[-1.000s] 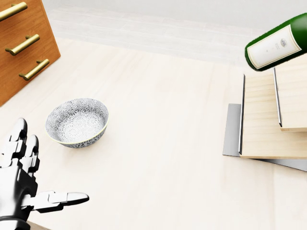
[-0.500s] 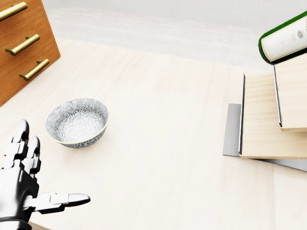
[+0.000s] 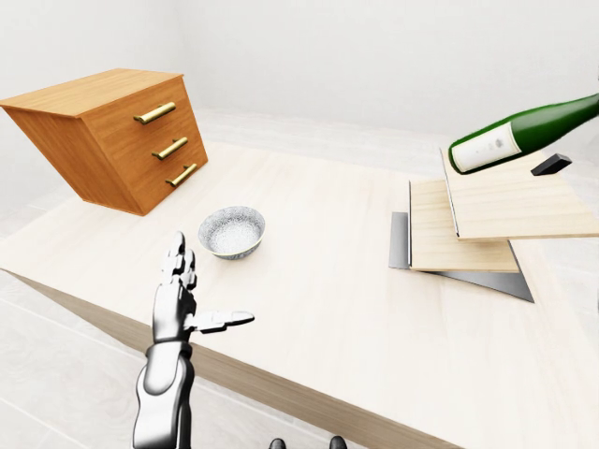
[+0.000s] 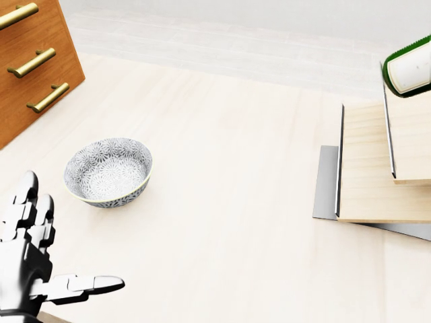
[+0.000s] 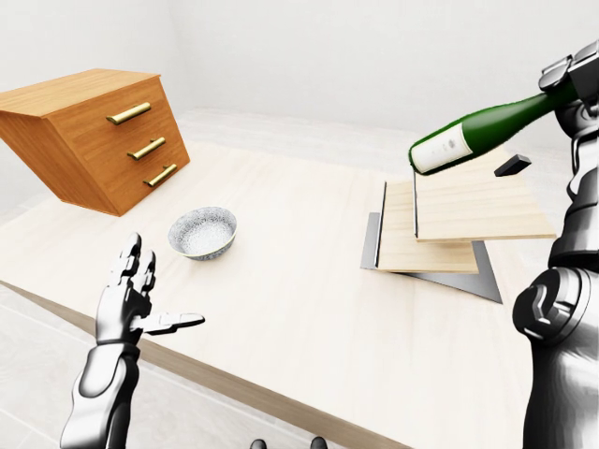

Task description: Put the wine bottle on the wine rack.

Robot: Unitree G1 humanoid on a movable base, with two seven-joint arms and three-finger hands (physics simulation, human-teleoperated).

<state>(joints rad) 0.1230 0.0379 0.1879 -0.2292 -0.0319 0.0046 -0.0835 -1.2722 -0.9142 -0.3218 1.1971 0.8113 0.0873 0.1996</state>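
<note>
Pale wooden table (image 3: 318, 281), green white-labelled wine bottle (image 5: 473, 131) tilted in right hand (image 5: 582, 79), fingers clamped at its neck; left hand (image 5: 131, 299) fingers apart.

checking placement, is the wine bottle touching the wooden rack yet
Apart. The right-eye view shows the wine bottle held tilted in the air by the right hand, with a gap above the wooden rack.

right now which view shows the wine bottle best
The right-eye view: the whole wine bottle shows, tilted, neck up in the right hand, above the wooden rack. The left-eye view cuts off the neck end and the hand; the head view catches only its labelled base at the right edge.
</note>
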